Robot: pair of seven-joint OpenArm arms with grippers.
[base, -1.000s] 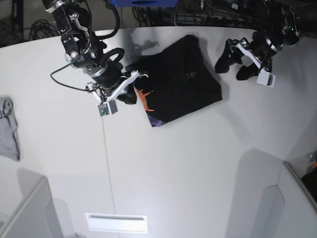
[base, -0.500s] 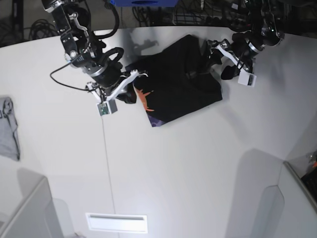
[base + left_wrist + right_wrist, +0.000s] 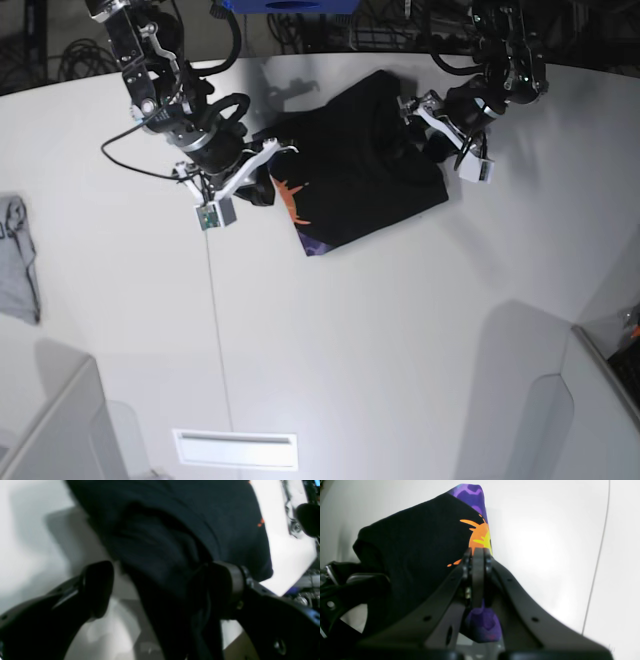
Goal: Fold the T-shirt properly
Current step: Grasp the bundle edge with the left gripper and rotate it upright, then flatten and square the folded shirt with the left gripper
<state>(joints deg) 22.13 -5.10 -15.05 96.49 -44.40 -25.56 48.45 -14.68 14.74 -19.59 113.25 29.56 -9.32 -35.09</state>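
Wide white matte tabletop (image 3: 380, 330) with curved far edge, thin dark seam line (image 3: 218, 340) running front to back. Bright rectangular light reflection (image 3: 236, 449) near front edge. Small grey garment (image 3: 15, 262) at its left edge. Blue box (image 3: 285, 5) and tangled black cables (image 3: 70, 55) behind, dark background. Translucent grey panels (image 3: 55, 425) at front corners.

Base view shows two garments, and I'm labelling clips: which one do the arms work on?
The large black cotton T-shirt with orange-and-purple print, at the table's far side between both arms. The small grey garment lies alone at the left edge, far from either arm.
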